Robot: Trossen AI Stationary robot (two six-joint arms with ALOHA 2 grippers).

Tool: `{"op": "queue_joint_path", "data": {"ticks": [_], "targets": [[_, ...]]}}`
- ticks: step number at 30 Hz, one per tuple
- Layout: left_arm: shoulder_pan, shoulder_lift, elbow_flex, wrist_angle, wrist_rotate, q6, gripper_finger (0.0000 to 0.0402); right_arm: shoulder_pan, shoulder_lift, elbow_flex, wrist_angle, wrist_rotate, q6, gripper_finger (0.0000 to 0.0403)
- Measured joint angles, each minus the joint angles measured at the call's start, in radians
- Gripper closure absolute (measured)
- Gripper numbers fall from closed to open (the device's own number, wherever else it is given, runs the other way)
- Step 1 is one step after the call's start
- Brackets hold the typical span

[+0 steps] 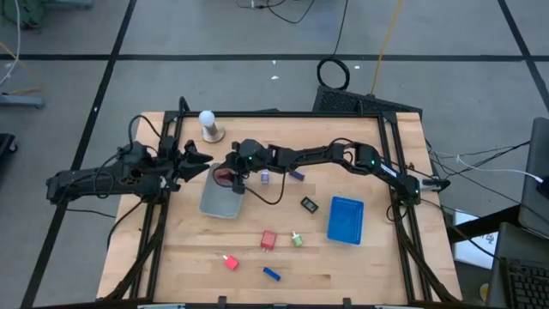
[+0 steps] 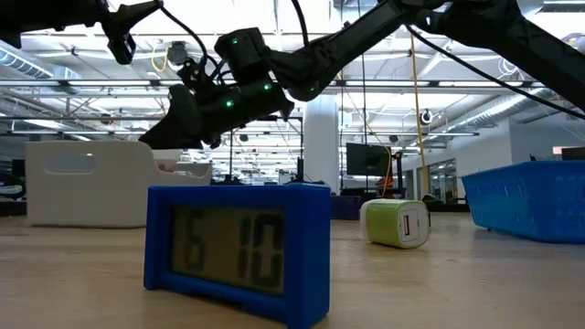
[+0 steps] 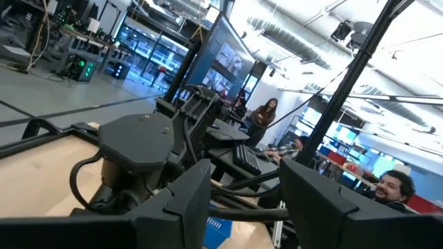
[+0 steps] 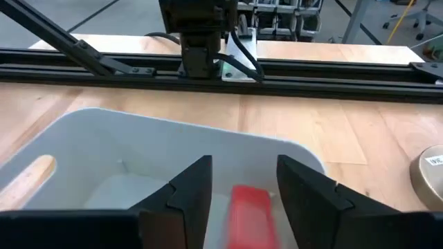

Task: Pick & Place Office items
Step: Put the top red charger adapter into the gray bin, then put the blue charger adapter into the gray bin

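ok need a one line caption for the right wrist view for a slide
Right gripper open above the grey tray, a red item between its fingers.

Red item (image 4: 249, 211) (motion-blurred) between right fingers (image 4: 190, 194)

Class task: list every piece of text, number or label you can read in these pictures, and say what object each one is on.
"6 10": digits as they seem to read on the display of the blue clock, low view.
Label on the brass-coloured base, right wrist view: too blurred to read.
Nothing else is legible.
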Motion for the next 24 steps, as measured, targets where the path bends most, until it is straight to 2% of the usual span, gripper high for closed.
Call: {"op": "queue_joint_path", "data": {"ticks": [7, 11, 20, 24], "targets": [[0.000, 0.000, 0.000, -0.014, 0.000, 0.003, 0.0227, 0.001, 0.000, 0.000, -0.049, -0.001, 0.018, 0.0252], [0.000, 0.000, 0.000, -0.063, 0.000, 0.003, 0.0227, 0.001, -0.002, 0.000, -0.057, 0.000, 0.056, 0.0239], [0.000, 0.000, 0.000, -0.088, 0.000, -0.001, 0.0227, 0.000, -0.119, -0.001, -0.251, 0.001, 0.043, 0.0170], [0.000, 0.007, 0.000, -0.092, -0.003, 0.012, 0.0227, -0.004, -0.199, -0.001, -0.404, 0.001, 0.044, 0.0135]]}}
